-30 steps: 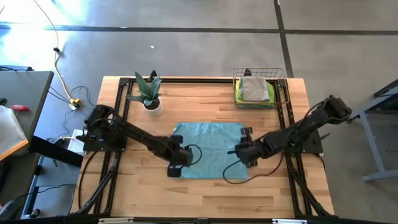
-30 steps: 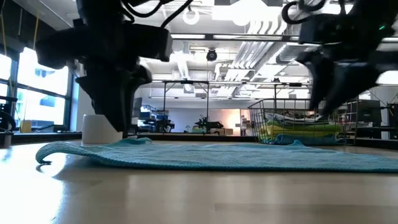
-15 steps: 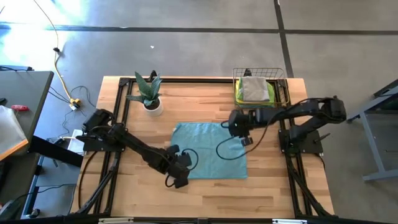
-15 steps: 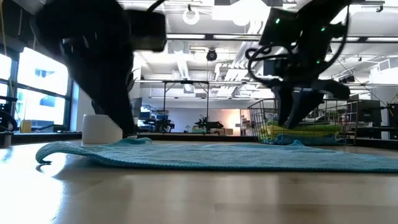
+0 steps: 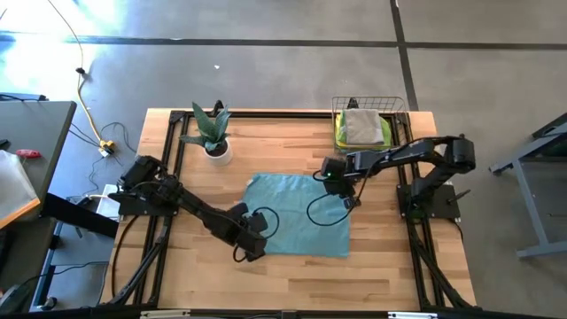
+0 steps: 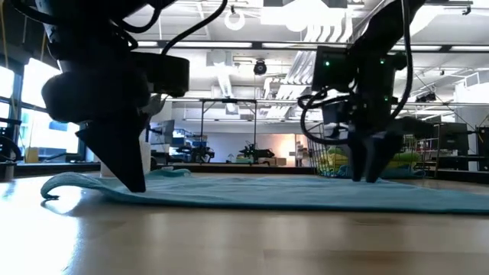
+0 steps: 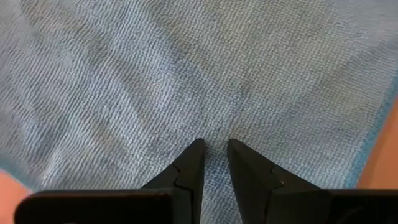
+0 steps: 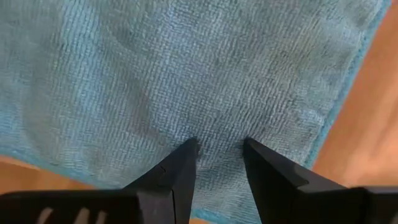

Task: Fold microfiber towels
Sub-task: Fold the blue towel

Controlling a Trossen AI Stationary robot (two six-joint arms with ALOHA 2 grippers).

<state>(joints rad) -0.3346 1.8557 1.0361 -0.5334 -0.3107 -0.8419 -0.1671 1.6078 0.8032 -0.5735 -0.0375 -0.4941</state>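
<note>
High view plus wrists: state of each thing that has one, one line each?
teal towel: spread flat on the table, unfolded
left pincer: open narrowly, tips down on the towel's near-left part
right pincer: open, tips on the towel near its far-right corner
wire basket: holds stacked towels, grey towel on top
potted plant: upright at the table's far left

A teal-blue square microfiber towel with a fine ribbed weave lies on the pale, striped wooden table. At two o'clock, a copper wire basket holds grey cloth over lime green. At ten o'clock, a green potted plant has a white pot. Both arms are black.
</note>
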